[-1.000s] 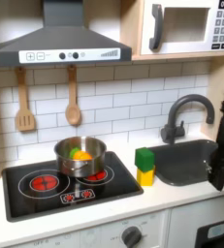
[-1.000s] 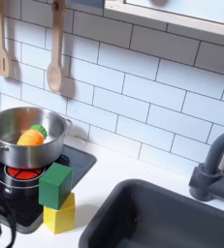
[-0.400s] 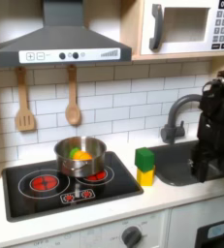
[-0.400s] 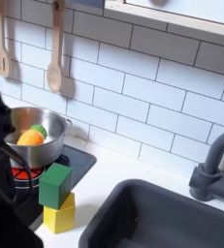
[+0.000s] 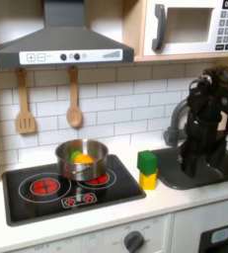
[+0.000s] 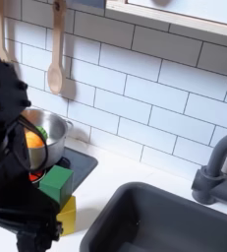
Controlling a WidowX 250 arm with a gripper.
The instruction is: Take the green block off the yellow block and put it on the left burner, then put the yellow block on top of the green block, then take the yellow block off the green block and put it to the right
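The green block point(image 5: 147, 160) sits on top of the yellow block point(image 5: 148, 181) on the white counter, just right of the black cooktop in the first exterior view. The left burner point(image 5: 44, 185) is a bare red ring. My black gripper point(image 5: 190, 166) hangs in front of the sink and the stack, apart from them; its fingers blur into the dark sink. In the second exterior view the arm point(image 6: 9, 128) looms at the left, beside the green block point(image 6: 56, 184) and the yellow block point(image 6: 68, 213).
A steel pot point(image 5: 82, 158) with orange and green toy food stands on the other burner, close to the stack. The dark sink point(image 5: 216, 166) and faucet point(image 5: 181, 111) are at the right. A wooden spatula point(image 5: 25, 104) and spoon point(image 5: 74, 99) hang on the tiled wall.
The arm has swung in from the first exterior view's right edge toward the stacked blocks. In the second exterior view it now covers part of the pot. The blocks have not moved.
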